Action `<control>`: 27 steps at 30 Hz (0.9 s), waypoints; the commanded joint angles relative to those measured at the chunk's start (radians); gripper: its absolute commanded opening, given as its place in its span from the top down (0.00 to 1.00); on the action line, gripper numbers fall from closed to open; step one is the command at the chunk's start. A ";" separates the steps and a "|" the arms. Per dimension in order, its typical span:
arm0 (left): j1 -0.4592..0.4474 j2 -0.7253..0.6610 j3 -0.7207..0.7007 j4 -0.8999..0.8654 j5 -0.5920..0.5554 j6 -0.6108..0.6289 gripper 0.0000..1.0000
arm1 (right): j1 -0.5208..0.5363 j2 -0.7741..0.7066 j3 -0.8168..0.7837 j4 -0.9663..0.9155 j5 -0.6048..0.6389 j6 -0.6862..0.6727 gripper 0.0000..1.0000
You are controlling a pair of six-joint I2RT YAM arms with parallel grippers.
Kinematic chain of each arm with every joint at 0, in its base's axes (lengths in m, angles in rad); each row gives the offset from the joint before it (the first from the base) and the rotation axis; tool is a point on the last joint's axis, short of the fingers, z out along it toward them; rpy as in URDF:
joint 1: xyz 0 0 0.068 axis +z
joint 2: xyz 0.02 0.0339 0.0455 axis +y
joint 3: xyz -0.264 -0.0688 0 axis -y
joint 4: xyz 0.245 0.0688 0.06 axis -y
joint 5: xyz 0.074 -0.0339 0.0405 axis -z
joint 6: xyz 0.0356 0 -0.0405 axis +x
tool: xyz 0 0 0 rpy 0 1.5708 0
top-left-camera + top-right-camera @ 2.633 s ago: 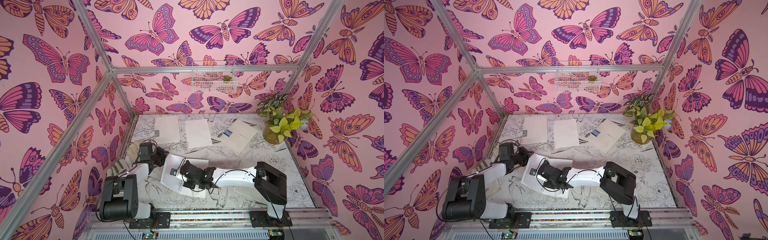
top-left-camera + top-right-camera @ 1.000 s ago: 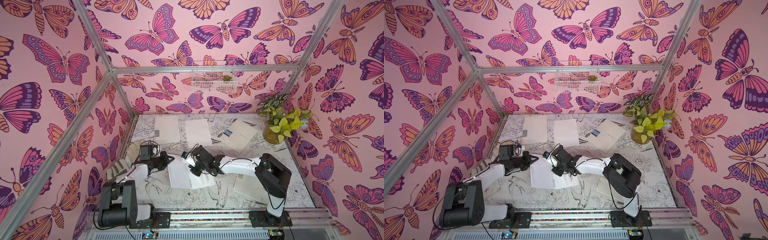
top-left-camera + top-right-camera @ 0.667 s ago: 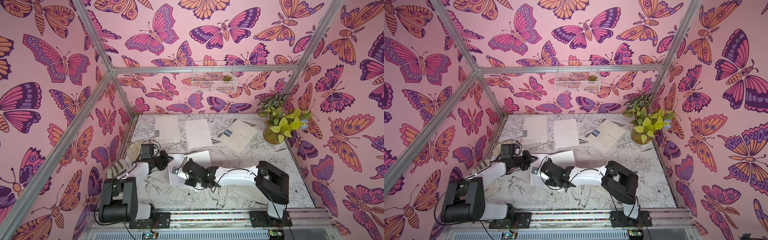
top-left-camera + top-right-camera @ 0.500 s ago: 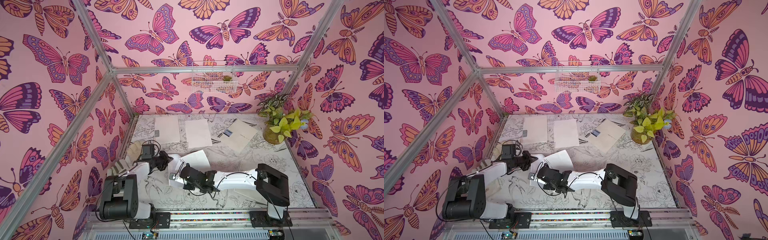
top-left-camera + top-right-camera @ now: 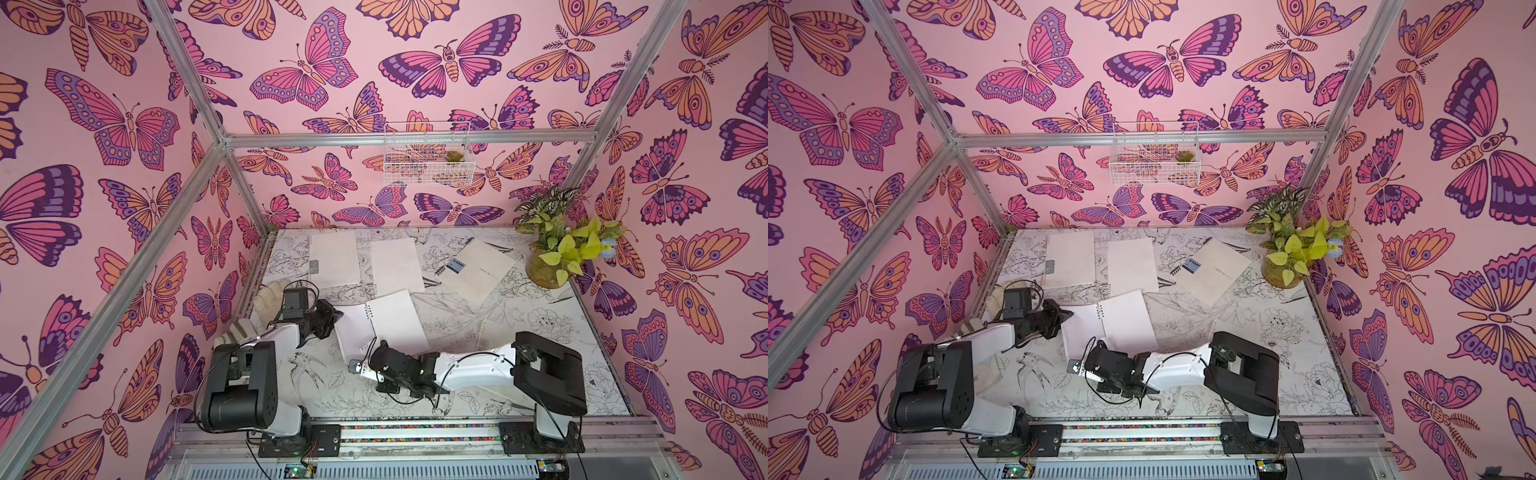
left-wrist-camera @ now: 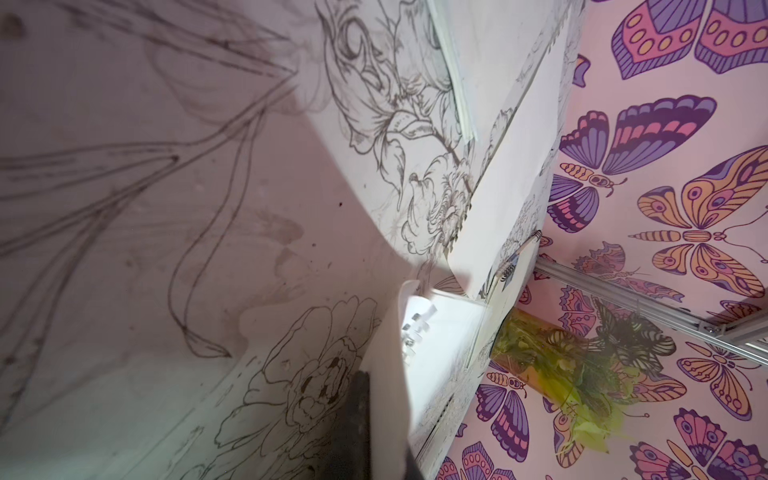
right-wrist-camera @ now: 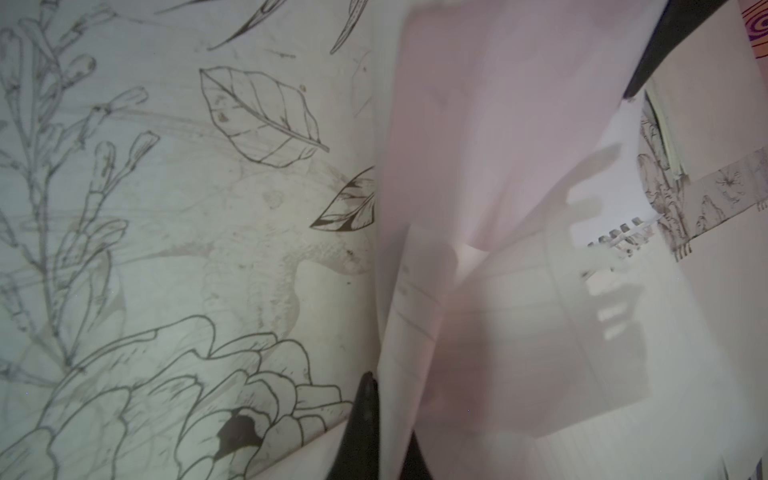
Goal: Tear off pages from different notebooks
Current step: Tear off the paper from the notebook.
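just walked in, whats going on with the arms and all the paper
Two robot arms are working on an open notebook in the middle. The left gripper is shut on its left edge, holding it; the right gripper is shut on a page, lifted and curled. Whether that page has torn free is unclear. Three other notebooks lie at the back.

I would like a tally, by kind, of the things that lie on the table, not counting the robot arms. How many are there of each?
Notebooks: 4
Loose page, partly hidden: 1
Glove: 1
Potted plant: 1
Total: 7
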 commanded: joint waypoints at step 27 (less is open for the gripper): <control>0.053 -0.189 0.241 -0.623 -0.284 0.497 1.00 | -0.467 -0.252 0.109 0.028 -0.381 0.537 1.00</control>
